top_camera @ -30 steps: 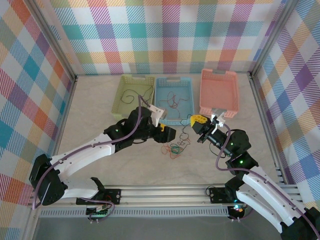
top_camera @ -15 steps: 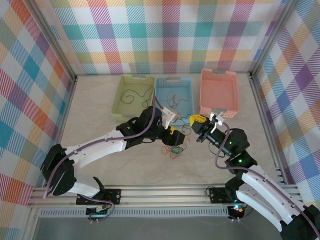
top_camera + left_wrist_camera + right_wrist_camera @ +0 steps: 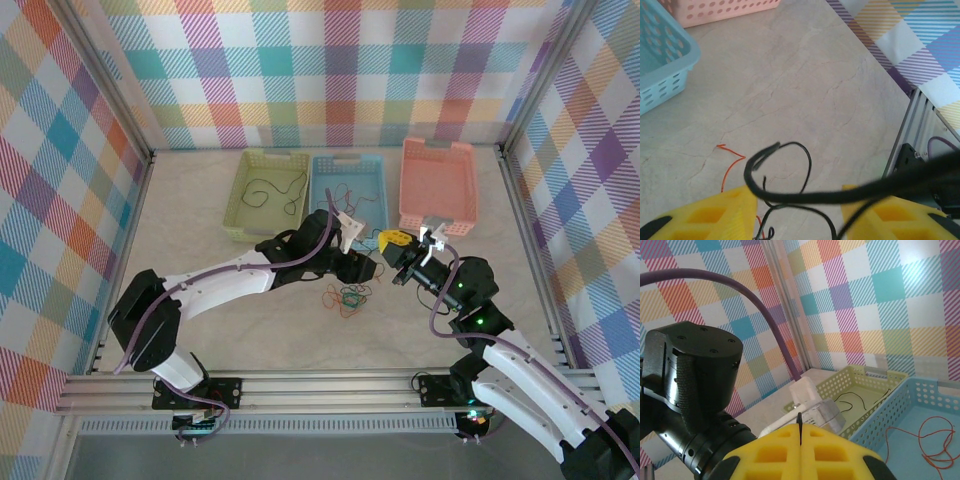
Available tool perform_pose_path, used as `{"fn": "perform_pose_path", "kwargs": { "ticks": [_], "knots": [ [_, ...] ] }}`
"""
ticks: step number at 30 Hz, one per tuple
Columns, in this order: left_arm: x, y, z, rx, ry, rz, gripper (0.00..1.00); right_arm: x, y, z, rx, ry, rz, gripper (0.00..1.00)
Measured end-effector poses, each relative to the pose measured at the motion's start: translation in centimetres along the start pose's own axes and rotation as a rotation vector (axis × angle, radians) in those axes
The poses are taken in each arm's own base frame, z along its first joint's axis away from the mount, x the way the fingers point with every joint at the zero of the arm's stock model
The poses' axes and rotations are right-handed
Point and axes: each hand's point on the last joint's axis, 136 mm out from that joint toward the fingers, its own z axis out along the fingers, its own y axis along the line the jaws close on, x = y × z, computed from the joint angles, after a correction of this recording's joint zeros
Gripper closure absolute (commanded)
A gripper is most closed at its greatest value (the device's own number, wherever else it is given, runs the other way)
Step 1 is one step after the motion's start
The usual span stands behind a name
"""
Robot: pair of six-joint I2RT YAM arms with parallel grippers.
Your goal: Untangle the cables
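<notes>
A small tangle of cables (image 3: 349, 297), green, orange-red and black, lies on the table between the two arms. My left gripper (image 3: 358, 268) hangs well above its far side; its yellow fingers (image 3: 715, 215) stand open, and a black cable (image 3: 805, 196) loops across the gap between them. An orange-red cable (image 3: 728, 161) trails on the table beyond. My right gripper (image 3: 386, 241) is beside the left one, its yellow fingers (image 3: 840, 455) shut, with the thin end of a black cable (image 3: 800, 426) sticking up between them.
Three baskets stand at the back: green (image 3: 268, 192) holding a black cable (image 3: 262, 188), blue (image 3: 346, 200) holding an orange-red cable (image 3: 935, 440), and pink (image 3: 438, 186). The metal frame rail (image 3: 920, 125) borders the table on the right.
The left arm has reached to the right, bringing its gripper from left of the tangle to right beside the right gripper. The right arm has stayed in place.
</notes>
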Motion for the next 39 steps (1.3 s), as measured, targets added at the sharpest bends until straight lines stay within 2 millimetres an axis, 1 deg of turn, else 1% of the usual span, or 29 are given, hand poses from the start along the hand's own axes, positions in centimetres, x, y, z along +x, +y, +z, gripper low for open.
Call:
{"fn": "perform_pose_path", "kwargs": {
  "ticks": [3, 6, 9, 12, 16, 17, 18, 19, 20, 21, 22, 23, 25, 27, 29, 32, 35, 37, 39],
  "knots": [
    [-0.2, 0.1, 0.2, -0.004, -0.011, -0.006, 0.72, 0.0, 0.1, 0.0, -0.005, 0.002, 0.0, 1.0],
    [-0.5, 0.0, 0.3, 0.001, -0.024, -0.008, 0.88, 0.1, 0.2, 0.0, -0.009, 0.003, 0.0, 1.0],
    [-0.6, 0.0, 0.3, 0.001, -0.031, -0.005, 0.99, 0.1, 0.1, 0.0, -0.009, 0.003, 0.0, 1.0],
    [-0.4, 0.1, 0.1, 0.0, -0.038, 0.002, 1.0, 0.1, 0.1, 0.0, -0.008, 0.004, 0.0, 1.0],
    [-0.2, -0.2, -1.0, 0.004, -0.049, 0.006, 1.0, 0.1, -0.2, 0.0, 0.008, 0.001, 0.0, 1.0],
    [-0.3, -0.4, -1.5, 0.006, -0.058, 0.009, 1.0, 0.1, -0.4, 0.0, 0.022, -0.003, -0.001, 0.96],
    [-0.5, -0.6, -2.0, 0.007, -0.066, 0.011, 1.0, 0.1, -0.7, 0.0, 0.037, -0.007, -0.002, 0.87],
    [-0.8, -0.9, -2.6, 0.008, -0.079, 0.015, 1.0, 0.2, -1.1, -0.1, 0.055, -0.012, -0.001, 0.79],
    [-1.0, -1.1, -3.0, 0.011, -0.087, 0.017, 1.0, 0.3, -1.4, -0.1, 0.073, -0.012, -0.002, 0.73],
    [-1.4, -1.5, -3.7, 0.015, -0.103, 0.023, 1.0, 0.7, -1.9, -0.2, 0.095, -0.01, 0.002, 0.65],
    [-1.8, -1.9, -4.4, 0.021, -0.119, 0.028, 1.0, 1.0, -2.3, -0.2, 0.115, -0.007, 0.002, 0.52],
    [-2.2, -2.2, -5.0, 0.024, -0.135, 0.033, 1.0, 1.2, -2.7, -0.3, 0.131, -0.004, -0.002, 0.45],
    [-2.9, -2.7, -6.5, 0.02, -0.169, 0.037, 1.0, 1.6, -3.5, -0.4, 0.172, -0.003, 0.004, 0.37],
    [-3.2, -2.8, -7.5, 0.001, -0.189, 0.035, 1.0, 1.6, -4.1, -0.5, 0.208, -0.009, 0.002, 0.33],
    [-3.5, -2.6, -8.1, -0.026, -0.193, 0.027, 1.0, 1.7, -4.7, -0.7, 0.241, -0.022, -0.002, 0.32],
    [-4.4, -2.3, -8.8, -0.068, -0.2, 0.012, 1.0, 2.4, -5.8, -1.3, 0.292, -0.029, -0.002, 0.32],
    [-6.1, -2.3, -10.0, -0.1, -0.224, -0.001, 1.0, 3.2, -6.6, -1.5, 0.331, -0.02, -0.002, 0.32],
    [-7.4, -2.8, -11.0, -0.103, -0.243, -0.002, 1.0, 3.7, -7.0, -1.3, 0.343, -0.009, -0.008, 0.32],
    [-8.8, -3.5, -11.9, -0.099, -0.266, 0.003, 1.0, 4.6, -7.4, -0.8, 0.348, 0.021, -0.011, 0.33]
  ]
}}
